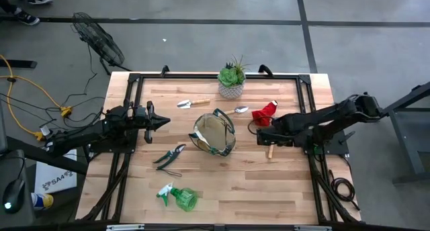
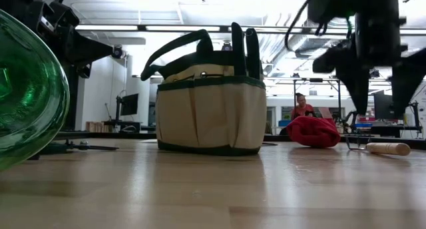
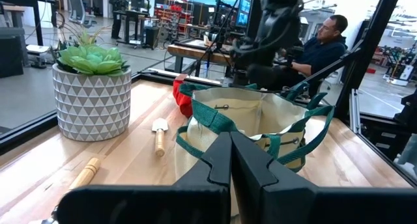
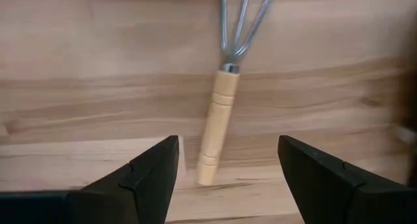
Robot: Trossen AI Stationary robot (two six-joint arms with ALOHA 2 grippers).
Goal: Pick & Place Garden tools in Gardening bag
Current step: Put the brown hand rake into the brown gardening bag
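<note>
The khaki gardening bag (image 1: 213, 133) stands upright mid-table on its round base. Right of it the wooden-handled rake (image 4: 215, 129) lies flat on the table. My right gripper (image 4: 228, 159) hangs above it, pointing down and open, a finger on either side of the handle and clear of it. In the low view its fingers (image 2: 359, 89) end well above the rake (image 2: 389, 148). My left gripper (image 1: 161, 121) waits shut, level, left of the bag. A red cone-shaped piece (image 1: 265, 111), two trowels (image 1: 193, 102) (image 1: 238, 110), pruning shears (image 1: 170, 156) and a green spray bottle (image 1: 180, 197) lie on the table.
A succulent in a white patterned pot (image 1: 232, 80) stands at the far edge behind the bag. A black frame (image 1: 134, 80) runs round the tabletop. Bare wood lies between the bag and the near edge. A person (image 3: 326, 42) sits beyond the table.
</note>
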